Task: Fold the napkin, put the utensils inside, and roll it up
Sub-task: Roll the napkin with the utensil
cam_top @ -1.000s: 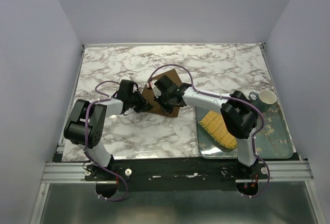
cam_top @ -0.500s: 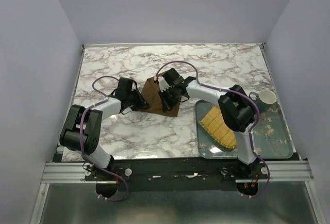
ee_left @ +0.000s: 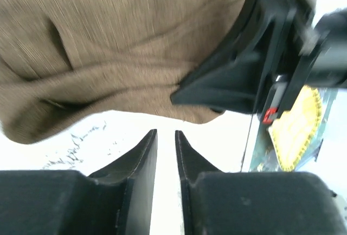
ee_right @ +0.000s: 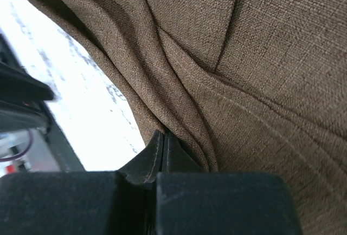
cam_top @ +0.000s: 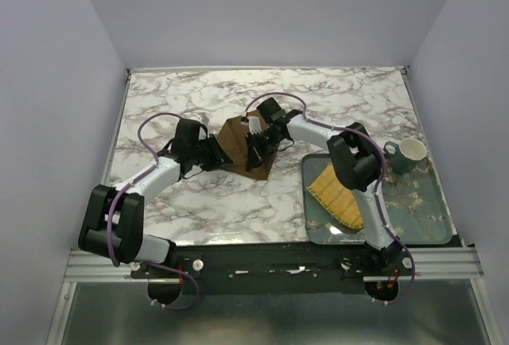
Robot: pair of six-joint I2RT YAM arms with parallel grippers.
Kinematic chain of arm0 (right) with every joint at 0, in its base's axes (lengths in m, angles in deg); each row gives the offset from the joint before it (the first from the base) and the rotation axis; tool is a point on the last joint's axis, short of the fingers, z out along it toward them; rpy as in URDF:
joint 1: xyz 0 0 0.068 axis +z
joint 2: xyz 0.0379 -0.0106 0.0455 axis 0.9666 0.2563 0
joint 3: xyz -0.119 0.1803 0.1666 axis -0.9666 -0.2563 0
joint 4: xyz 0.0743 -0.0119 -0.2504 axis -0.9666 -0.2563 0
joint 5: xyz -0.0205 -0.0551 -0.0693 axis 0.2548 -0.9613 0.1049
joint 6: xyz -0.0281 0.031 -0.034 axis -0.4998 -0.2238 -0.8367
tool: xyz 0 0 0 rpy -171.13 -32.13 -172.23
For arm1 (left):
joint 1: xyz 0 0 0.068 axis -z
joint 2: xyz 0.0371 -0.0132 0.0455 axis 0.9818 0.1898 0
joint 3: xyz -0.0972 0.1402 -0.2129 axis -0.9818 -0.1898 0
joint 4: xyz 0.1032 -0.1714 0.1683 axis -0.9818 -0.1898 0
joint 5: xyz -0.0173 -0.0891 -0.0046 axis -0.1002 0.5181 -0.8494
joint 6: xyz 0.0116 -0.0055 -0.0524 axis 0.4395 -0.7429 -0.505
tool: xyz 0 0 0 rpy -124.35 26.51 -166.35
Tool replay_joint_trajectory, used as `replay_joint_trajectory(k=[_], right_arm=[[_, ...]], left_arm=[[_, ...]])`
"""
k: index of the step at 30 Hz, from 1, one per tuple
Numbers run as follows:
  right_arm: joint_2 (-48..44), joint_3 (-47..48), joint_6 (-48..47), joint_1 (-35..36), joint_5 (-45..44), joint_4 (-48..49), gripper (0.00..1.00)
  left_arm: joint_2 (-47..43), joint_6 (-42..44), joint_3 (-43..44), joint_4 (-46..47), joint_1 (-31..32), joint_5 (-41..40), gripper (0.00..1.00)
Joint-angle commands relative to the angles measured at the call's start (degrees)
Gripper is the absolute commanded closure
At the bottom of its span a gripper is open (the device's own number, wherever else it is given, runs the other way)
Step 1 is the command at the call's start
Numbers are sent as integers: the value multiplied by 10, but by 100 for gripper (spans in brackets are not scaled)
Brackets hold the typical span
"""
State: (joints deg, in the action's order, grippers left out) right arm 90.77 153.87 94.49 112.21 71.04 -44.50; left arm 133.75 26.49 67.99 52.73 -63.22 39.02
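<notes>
Top view: marble table (cam_top: 342,98), lilac walls (cam_top: 254,11); napkin (cam_top: 236,148) bunched mid-table, more crumpled than a second ago; left wrist: left gripper (ee_left: 166,133) just beside napkin, fingers newly parted, empty; right wrist: right gripper (ee_right: 164,135) pressed together, pinching a napkin fold.

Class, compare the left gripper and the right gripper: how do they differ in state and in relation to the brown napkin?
The left gripper has a narrow gap between its fingers; the right gripper is shut. The left gripper holds nothing, just short of the napkin; the right gripper pinches a fold of it. Both have black fingers aimed at the napkin.
</notes>
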Motion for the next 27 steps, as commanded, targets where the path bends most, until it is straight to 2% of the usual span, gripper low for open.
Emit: replay_joint_trajectory(k=[1,9,14,19,27], right_arm=[[74,2,-1,-5,11,-44,99],[83,11,1,-5,38,-50,99],[83,15,5,-4,45,-47,99],[84,8,-1,-5,43,-46,99],[88,5,-11,-6,44,-45,99]], left_arm=[[6,5,-22,9,8,34,75],[78,10,6,20,5,34,77],[123,-15,13,52,3,33,83],[113,-41,6,83,3,31,87],[70,-61,-8,83,5,27,89]])
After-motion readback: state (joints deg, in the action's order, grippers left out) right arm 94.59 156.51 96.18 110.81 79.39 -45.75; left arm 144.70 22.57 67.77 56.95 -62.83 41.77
